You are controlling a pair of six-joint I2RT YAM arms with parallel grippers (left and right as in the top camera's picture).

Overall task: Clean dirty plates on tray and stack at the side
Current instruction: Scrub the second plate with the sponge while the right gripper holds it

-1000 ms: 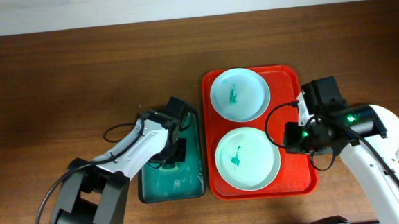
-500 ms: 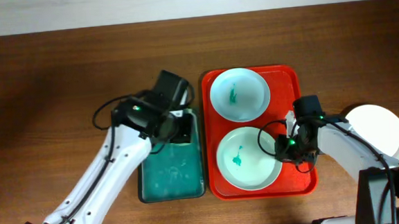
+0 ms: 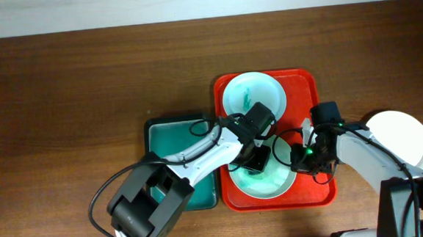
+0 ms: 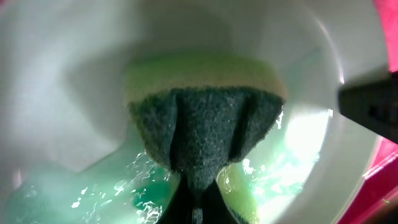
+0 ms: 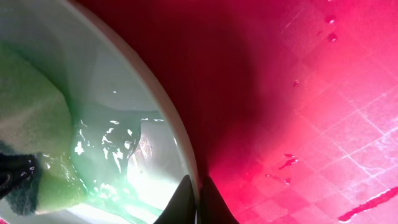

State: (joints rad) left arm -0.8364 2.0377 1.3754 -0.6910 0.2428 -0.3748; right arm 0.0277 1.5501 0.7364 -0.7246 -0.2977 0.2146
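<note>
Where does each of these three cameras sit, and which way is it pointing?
Overhead: above the table, looking straight down at red tray, teal basin, left arm and right arm.
Left wrist: on the left arm, looking along the left tool at its sponge in the near plate.
Right wrist: on the right arm, looking past the right tool, pinching that plate's rim.
Shared: both wrist views show sponge and wet plate.

Wooden table (image 3: 62,83): tray (image 3: 307,90), basin (image 3: 168,136), plate (image 3: 405,132).
</note>
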